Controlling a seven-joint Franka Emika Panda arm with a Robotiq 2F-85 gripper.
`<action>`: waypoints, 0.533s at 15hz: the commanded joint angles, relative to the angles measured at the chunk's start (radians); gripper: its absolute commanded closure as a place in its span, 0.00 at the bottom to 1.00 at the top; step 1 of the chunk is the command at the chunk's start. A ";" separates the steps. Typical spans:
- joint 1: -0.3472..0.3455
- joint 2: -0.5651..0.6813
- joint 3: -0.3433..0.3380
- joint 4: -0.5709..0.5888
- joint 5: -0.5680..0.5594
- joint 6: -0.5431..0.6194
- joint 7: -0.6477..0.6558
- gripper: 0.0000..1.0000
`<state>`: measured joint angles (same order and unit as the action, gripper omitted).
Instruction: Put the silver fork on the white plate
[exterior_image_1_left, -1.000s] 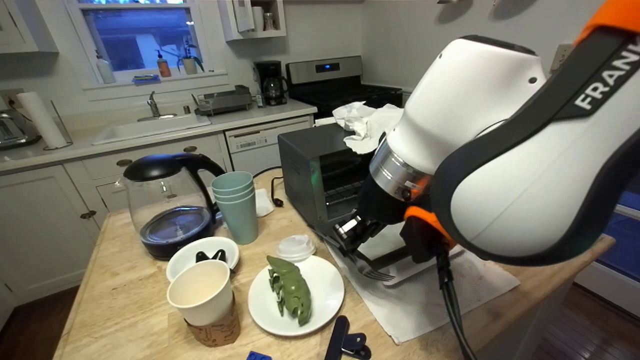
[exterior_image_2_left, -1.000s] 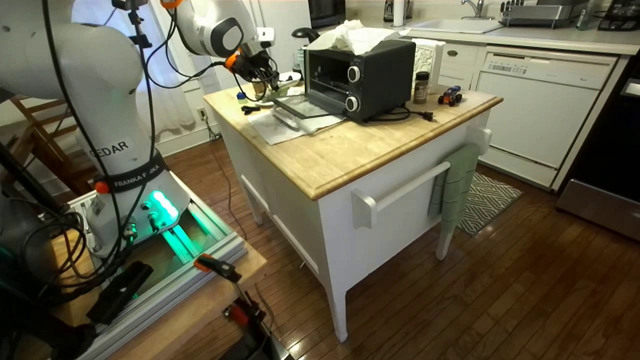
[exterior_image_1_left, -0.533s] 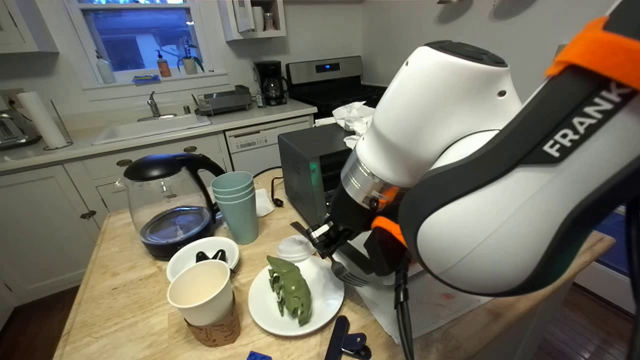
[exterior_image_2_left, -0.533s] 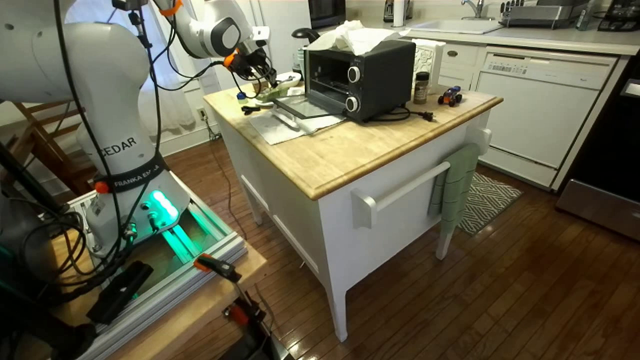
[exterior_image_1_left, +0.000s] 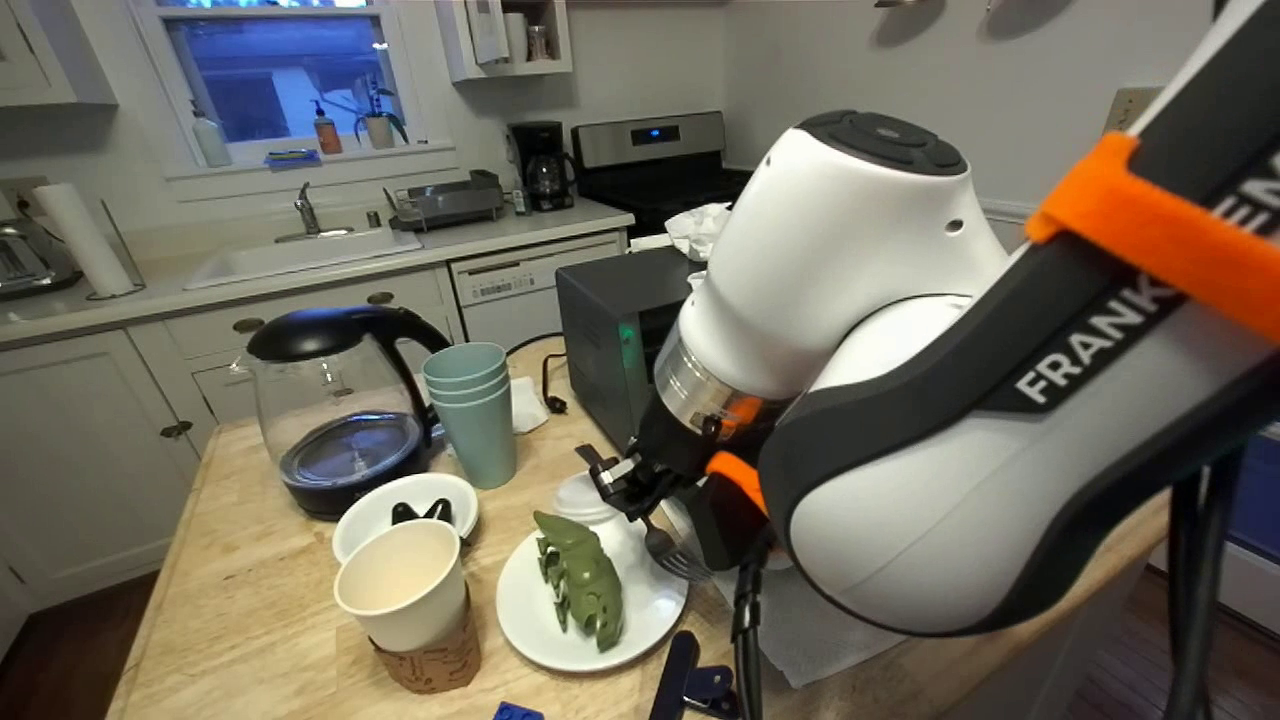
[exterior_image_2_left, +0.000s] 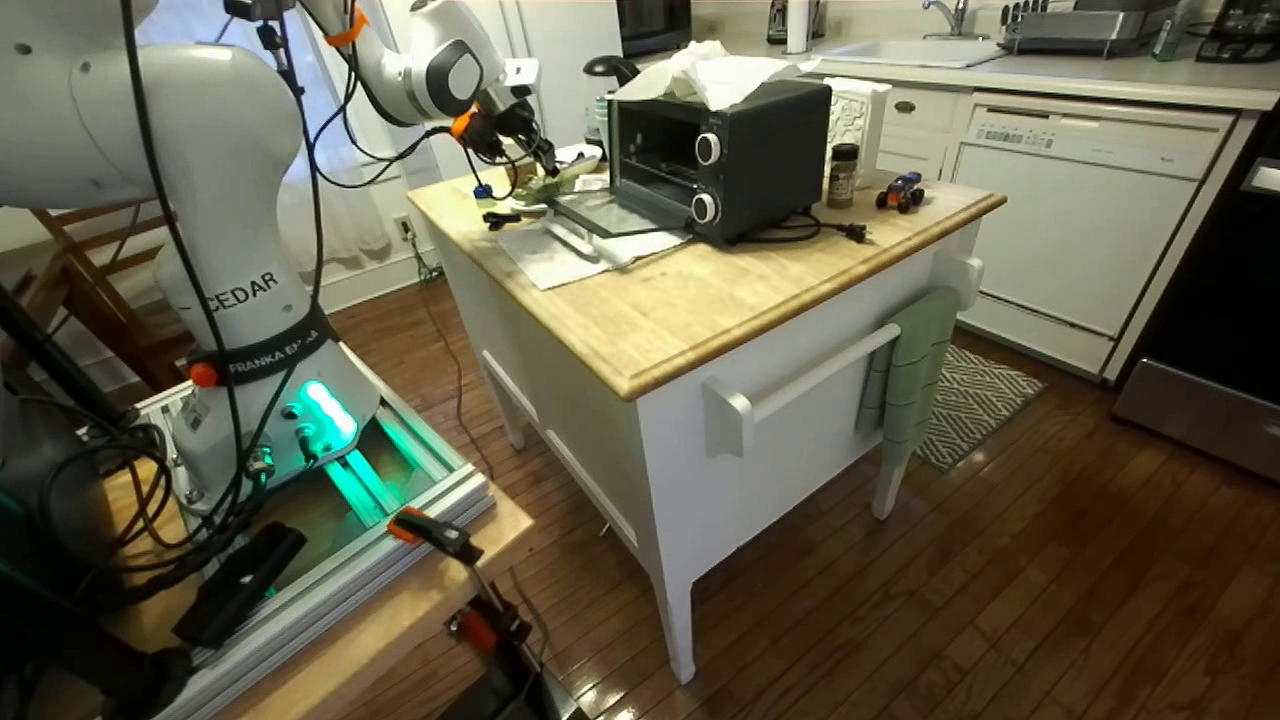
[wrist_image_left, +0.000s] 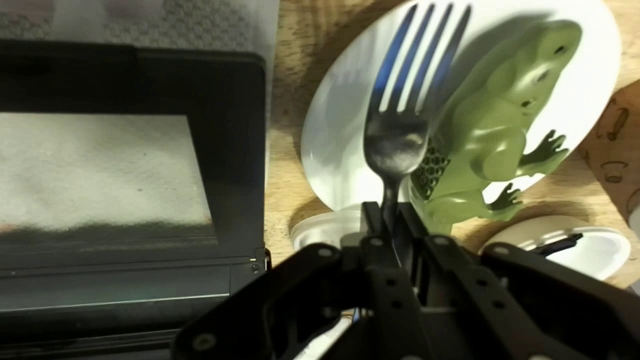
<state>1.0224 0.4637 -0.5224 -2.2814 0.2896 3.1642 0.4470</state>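
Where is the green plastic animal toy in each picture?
In an exterior view: the green plastic animal toy, lower centre, on the round white plate.
In an exterior view: the toy, small, upper part, left of centre.
Wrist view: the toy, right of centre.
Landmark in all: the dark, boxy toaster oven.

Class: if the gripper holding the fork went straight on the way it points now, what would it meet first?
The gripper would likely meet the white plate first. Depth is unclear, though: the green toy or the lid, close beside that line, might come sooner.
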 joint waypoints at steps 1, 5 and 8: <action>0.018 0.050 -0.014 0.041 0.017 -0.011 0.041 0.97; 0.035 0.107 -0.039 0.074 0.020 0.006 0.080 0.97; 0.013 0.134 -0.025 0.097 0.029 0.018 0.107 0.97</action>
<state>1.0310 0.5462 -0.5394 -2.2285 0.2916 3.1658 0.5126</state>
